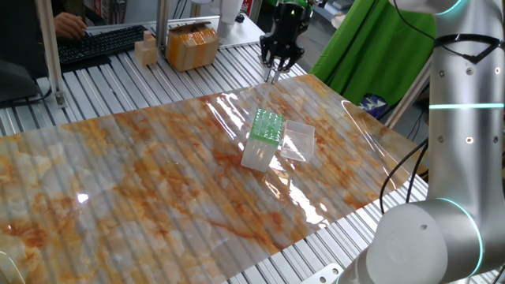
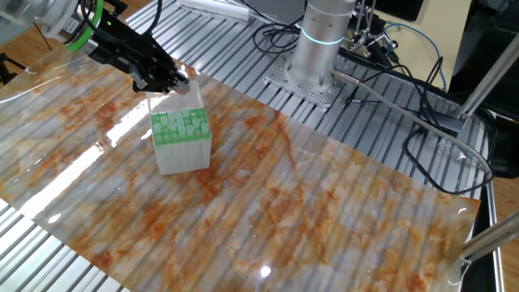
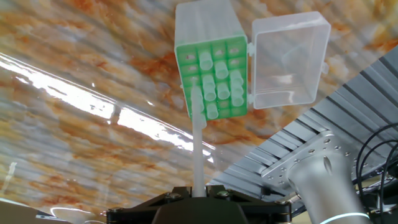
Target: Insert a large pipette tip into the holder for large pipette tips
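Hand view: jaws clamped on large pipette tip [image 3: 198, 140], above tip-filled green grid of open-lidded holder [image 3: 211, 68].

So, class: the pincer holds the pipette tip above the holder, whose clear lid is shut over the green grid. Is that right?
Not quite. The pincer does hold the pipette tip above the holder, but the hand view shows the clear lid swung open beside it, leaving the green grid uncovered.

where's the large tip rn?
In the hand view, the large pipette tip sticks out of the gripper, its point over the holder grid's near-left corner.
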`<state>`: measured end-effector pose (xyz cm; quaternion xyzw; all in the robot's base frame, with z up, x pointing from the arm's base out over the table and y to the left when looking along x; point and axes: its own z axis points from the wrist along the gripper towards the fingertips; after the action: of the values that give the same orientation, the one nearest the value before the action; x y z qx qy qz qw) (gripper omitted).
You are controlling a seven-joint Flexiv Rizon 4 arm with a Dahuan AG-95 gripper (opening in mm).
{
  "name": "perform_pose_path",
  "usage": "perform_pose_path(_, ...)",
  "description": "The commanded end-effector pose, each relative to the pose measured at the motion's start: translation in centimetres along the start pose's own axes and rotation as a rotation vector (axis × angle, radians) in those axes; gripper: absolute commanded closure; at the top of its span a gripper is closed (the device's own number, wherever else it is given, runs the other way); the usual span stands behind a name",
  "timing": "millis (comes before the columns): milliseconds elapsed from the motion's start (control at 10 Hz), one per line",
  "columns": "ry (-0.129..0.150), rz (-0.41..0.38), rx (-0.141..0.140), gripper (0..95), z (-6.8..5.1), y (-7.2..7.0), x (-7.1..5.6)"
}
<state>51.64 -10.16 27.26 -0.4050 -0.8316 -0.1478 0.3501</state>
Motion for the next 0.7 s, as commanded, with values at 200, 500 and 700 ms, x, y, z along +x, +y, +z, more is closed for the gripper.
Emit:
perform_pose_path(200,0.001,-0.001,-0.002,95.0,0.29,-0.21,-0.1)
perform_pose_path(500,0.003,-0.005,-0.004,95.0,0.38,-0.36,-0.27)
perform_pose_path(700,0.007,-0.003,-0.005,95.0,0.47,-0.36,-0.41)
